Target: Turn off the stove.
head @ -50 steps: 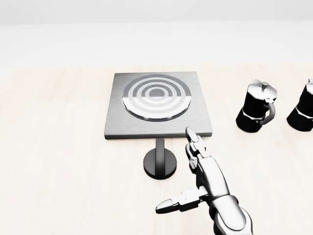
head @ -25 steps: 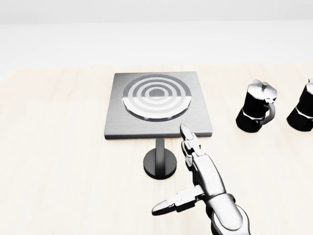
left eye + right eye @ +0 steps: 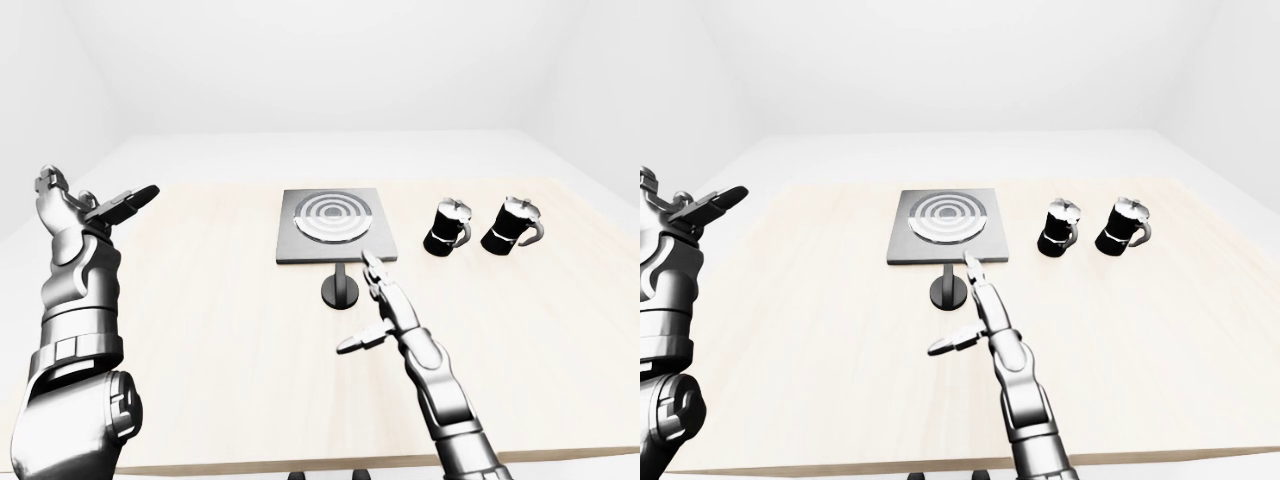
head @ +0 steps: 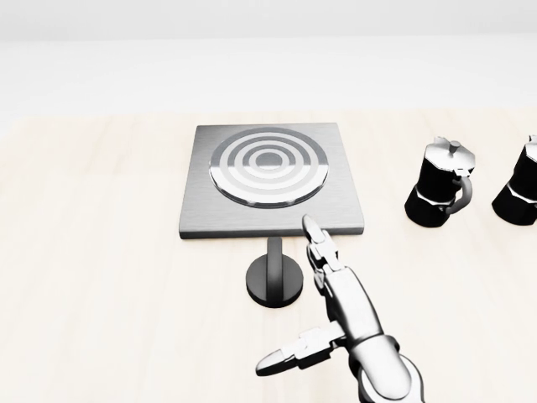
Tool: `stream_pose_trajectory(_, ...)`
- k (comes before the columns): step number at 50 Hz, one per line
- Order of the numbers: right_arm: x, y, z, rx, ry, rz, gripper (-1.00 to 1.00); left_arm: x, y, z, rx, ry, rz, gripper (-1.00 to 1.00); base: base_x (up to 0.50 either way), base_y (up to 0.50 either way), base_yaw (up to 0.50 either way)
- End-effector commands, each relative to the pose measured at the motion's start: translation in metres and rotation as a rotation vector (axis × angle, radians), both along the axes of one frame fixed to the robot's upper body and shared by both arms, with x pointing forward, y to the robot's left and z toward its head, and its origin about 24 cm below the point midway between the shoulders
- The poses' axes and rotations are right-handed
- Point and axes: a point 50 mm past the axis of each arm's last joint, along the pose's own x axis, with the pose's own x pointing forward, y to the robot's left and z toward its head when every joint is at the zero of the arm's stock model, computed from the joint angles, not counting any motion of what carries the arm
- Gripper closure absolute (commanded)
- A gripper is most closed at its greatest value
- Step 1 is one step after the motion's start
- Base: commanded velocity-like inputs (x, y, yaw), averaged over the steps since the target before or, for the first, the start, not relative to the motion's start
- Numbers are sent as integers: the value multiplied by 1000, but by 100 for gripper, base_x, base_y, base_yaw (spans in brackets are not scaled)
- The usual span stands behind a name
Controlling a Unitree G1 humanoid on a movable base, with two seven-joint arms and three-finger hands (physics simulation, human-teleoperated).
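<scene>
My fingers (image 4: 320,245) on the right hand (image 4: 340,306) are spread apart and grip nothing: the long ones reach straight up the head view, the thumb juts out to the left, low in that view. Over the last second the fingertips have slid to the left, from just beside the lower right corner of the stove (image 4: 270,178) toward the black knob (image 4: 275,279) that stands just below the stove's lower edge. I judge that as the approach to the control, not yet a contact: in the head view the nearest fingertip sits just right of the knob's stem, close to it, and I cannot tell whether it touches. The knob itself looks unmoved, so I take the stove as not yet turned off.

The stove lies flat on the pale wooden surface (image 4: 101,277), its ringed burner near the middle of the plate, the knob's round base resting on the surface right below it. Two black moka pots (image 3: 447,227) stand to the right of the stove, well apart from my hand and out of its path.

My left hand (image 3: 75,215) is raised high at the left of the left-eye view, fingers open, holding nothing, far from the stove.

Next I would need to close round the knob's stem and twist
</scene>
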Motion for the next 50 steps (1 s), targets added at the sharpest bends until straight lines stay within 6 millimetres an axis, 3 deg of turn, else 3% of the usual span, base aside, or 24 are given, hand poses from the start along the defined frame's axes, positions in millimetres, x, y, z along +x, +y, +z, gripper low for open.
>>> stream_pose_trajectory(1,-3,5,1,-28,-11,22,-100,0,1,1,-6,-6,-2,-100,0,0,0)
stream_pose_trajectory(24,-2,13,-22,-90,31,58,-100,-1,1,1,-4,-10,2,-100,0,0,0)
stream_pose_trajectory(50,-10,22,-27,-86,41,88,-100,-1,0,1,-3,-8,2,-100,0,0,0)
